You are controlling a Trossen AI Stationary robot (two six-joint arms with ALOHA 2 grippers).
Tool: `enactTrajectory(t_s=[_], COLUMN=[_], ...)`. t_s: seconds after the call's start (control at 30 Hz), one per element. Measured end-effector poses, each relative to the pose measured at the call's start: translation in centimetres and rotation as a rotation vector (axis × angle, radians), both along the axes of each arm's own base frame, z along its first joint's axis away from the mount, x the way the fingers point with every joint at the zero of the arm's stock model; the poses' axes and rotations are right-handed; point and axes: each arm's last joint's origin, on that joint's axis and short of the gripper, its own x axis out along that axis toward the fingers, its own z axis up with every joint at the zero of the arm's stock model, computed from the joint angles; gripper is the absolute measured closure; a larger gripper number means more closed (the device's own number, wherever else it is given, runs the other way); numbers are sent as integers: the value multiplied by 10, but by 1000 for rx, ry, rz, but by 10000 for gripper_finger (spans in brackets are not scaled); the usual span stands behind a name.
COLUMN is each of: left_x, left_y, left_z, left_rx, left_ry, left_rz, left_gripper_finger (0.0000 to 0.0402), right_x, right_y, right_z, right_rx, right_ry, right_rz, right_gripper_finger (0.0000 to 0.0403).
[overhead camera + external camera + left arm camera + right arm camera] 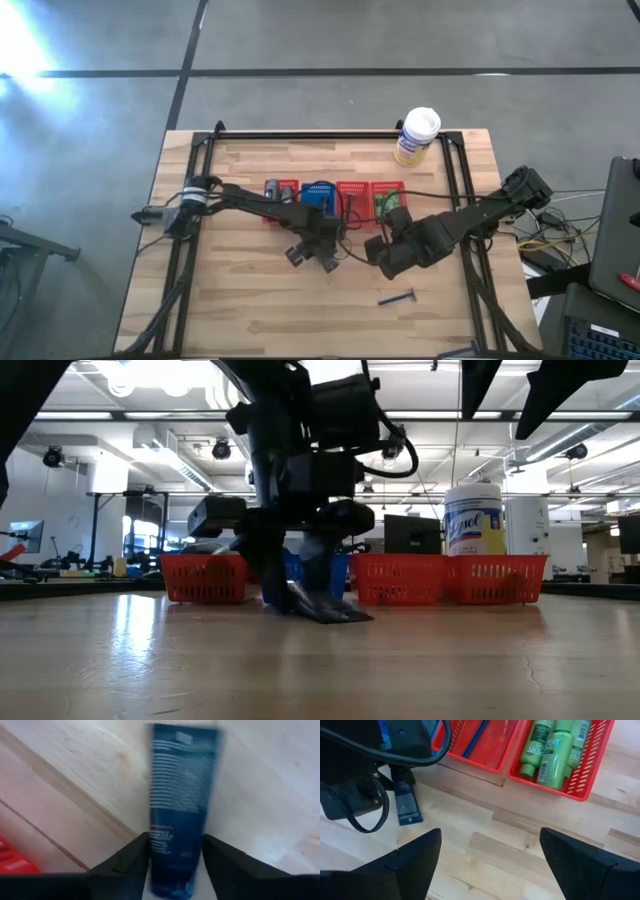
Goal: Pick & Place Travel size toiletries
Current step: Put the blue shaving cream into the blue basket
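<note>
The left gripper point(175, 857) is set astride a dark blue tube point(181, 795) lying on the table point(250, 310) just near of the blue basket point(318, 190), fingers flanking it, not visibly clamped. A grasp is judged in hand; closing, then lifting, is called for next. The right gripper point(490, 865) hovers spread, empty, beside it.

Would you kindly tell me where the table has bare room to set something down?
Bare wood lies along the table's near edge, left of the razor, and behind the baskets, left of the canister. The middle is crowded by both arms.
</note>
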Motion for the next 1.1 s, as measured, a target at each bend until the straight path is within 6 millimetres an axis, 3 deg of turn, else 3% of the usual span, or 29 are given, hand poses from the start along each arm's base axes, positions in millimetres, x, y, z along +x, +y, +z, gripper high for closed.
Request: enactTrajectory(t_s=[0.13, 0.27, 0.4, 0.57, 0.67, 0.77, 0.87, 1.0, 1.1], left_x=[-4, -13, -29, -56, -75, -92, -102, -107, -104], left_y=[-1, -1, -1, 12, 33, 53, 67, 70, 70], left_z=[1, 9, 47, 104, 118, 101, 73, 44, 37], left_rx=[-6, -22, -87, -370, -637, -841, -972, -988, -991], left_ry=[30, 66, 41, -211, -403, -500, -498, -433, -429], left_rz=[30, 112, 281, 791, 1254, 1622, 1865, 2005, 2005], left_gripper_finger=[272, 279, 279, 279, 279, 279, 279, 262, 249], right_x=[0, 0, 0, 0, 0, 1, 1, 1, 1], right_y=[0, 0, 0, 0, -1, -1, -2, -2, -2], right_z=[0, 0, 0, 1, 1, 1, 1, 1, 2], right_rx=[-3, -9, -9, -15, -32, -48, -52, -66, -67], right_ry=[3, 5, 5, -3, -19, -35, -37, -45, -47], right_rz=[12, 20, 21, 10, -8, -25, -26, -29, -31], right_gripper_finger=[77, 84, 91, 98, 100, 101, 97, 84, 73])
